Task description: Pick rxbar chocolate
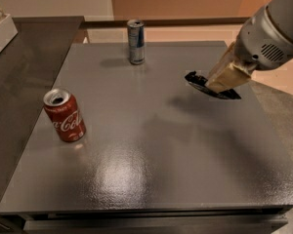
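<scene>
My claw (218, 86) is clamped on the bar (196, 79), holding it tilted above the right side of the table (136, 174). A slim can (136, 41) stands at the far edge. A red can (64, 115) stands well off to the left.

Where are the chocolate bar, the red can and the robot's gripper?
rxbar chocolate (195, 79): camera view, wrapper's left end.
red can (66, 118): camera view, side label.
gripper (217, 86): camera view, fingertips, above table (136, 179) right side.
</scene>
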### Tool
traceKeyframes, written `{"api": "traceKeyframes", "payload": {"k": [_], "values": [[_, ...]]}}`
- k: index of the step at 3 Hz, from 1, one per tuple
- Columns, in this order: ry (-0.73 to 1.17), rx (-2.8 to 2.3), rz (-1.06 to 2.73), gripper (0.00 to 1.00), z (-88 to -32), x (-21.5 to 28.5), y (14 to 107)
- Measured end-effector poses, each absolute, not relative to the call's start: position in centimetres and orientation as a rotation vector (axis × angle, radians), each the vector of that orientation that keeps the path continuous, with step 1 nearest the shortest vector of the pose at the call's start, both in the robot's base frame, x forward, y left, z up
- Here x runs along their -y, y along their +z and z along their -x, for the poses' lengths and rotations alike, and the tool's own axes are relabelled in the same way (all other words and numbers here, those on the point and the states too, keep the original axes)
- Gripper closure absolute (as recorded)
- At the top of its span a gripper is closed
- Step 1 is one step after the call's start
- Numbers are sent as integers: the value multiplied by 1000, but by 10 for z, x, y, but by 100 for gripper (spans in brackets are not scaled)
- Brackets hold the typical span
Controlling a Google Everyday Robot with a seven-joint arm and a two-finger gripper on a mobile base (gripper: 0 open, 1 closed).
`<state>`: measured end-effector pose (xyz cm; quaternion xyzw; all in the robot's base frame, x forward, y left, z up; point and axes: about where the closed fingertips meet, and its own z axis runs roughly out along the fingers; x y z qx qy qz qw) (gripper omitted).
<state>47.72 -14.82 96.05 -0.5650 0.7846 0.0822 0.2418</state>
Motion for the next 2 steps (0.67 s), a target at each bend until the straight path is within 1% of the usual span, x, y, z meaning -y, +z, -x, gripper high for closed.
{"api": "traceKeyframes", "payload": {"k": [1, 2], "values": [[223, -2047, 1556, 100, -487, 141, 1001], [223, -2046, 1556, 100, -487, 141, 1001]]}}
